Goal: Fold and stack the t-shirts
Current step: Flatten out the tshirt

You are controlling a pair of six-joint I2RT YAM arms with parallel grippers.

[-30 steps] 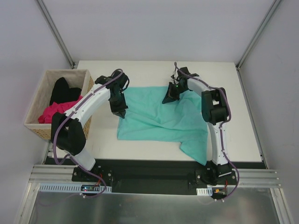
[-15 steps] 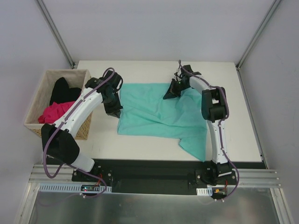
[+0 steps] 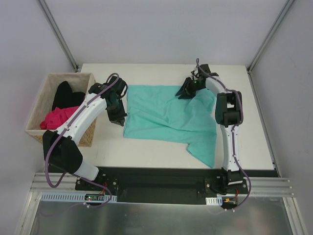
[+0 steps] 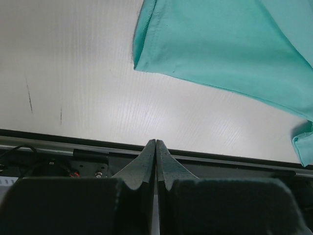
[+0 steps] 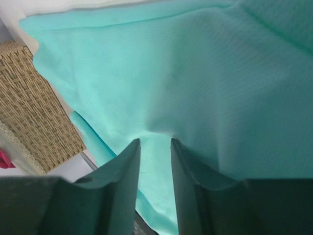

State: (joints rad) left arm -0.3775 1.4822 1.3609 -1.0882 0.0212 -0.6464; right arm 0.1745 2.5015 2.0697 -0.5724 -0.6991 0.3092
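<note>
Across the desk (image 3: 146,73) the teal t-shirt (image 3: 166,115) is lying spread, its far edge beneath the right tool (image 5: 155,143), jaws standing narrowly parted; the left tool (image 4: 156,145), pressed closed and empty, is hovering just beside its left edge.

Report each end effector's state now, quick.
Left end effector: shut, holding nothing.
Right end effector: open over the teal t-shirt, gripping nothing.
</note>
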